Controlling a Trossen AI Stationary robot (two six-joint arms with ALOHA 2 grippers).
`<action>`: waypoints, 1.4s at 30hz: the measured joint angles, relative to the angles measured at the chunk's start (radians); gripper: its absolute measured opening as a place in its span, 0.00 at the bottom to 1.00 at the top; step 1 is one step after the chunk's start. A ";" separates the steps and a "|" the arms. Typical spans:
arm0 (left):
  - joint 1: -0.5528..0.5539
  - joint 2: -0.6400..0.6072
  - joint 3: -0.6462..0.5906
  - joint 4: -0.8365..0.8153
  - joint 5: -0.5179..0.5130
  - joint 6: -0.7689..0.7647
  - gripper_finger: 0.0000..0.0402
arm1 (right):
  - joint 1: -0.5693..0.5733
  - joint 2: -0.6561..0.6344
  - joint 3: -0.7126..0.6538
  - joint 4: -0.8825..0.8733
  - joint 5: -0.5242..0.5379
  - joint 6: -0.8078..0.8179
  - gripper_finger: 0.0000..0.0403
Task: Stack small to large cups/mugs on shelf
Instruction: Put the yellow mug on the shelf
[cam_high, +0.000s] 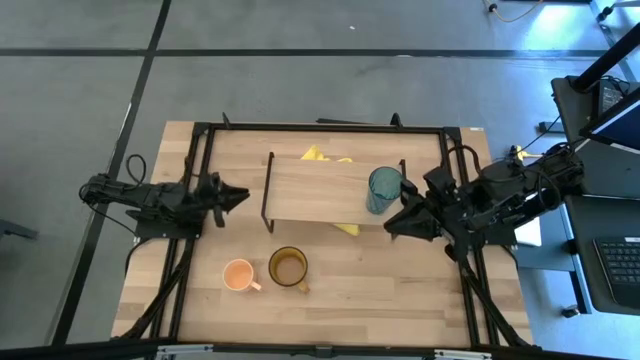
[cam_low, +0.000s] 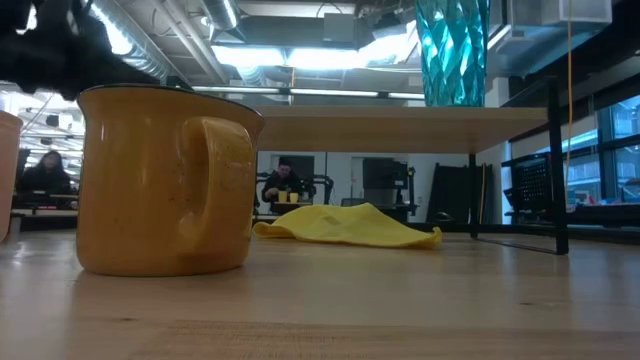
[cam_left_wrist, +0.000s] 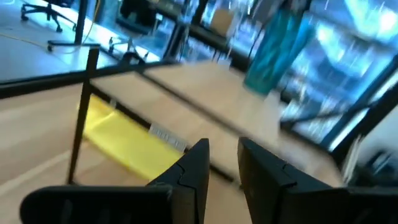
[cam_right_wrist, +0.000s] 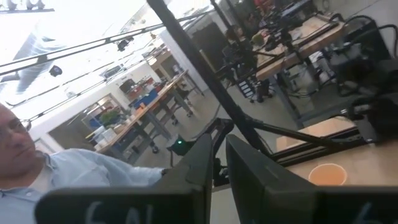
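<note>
The teal ribbed tumbler stands upright on the right end of the shelf board; it also shows in the low view and the left wrist view. The small orange mug and the amber-brown mug stand side by side on the tabletop in front of the shelf. In the low view the amber mug is close, its handle toward the camera. My left gripper is partly open and empty, just left of the shelf. My right gripper is slightly open and empty, just in front of the tumbler.
A yellow cloth lies on the table under the shelf and sticks out at its far side and near side. The shelf's black wire legs stand at its ends. A person shows beyond the table.
</note>
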 joint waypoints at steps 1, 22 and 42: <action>0.000 0.000 0.000 0.037 -0.002 -0.021 0.20 | 0.000 0.000 0.000 -0.002 0.005 0.000 0.12; -0.078 0.900 1.088 -0.587 0.237 0.524 0.15 | -0.056 0.000 -0.002 -0.102 -0.022 0.077 0.12; -0.236 1.436 1.371 -1.053 0.299 -0.371 0.09 | -0.056 -0.115 -0.002 -0.214 -0.124 -0.102 0.12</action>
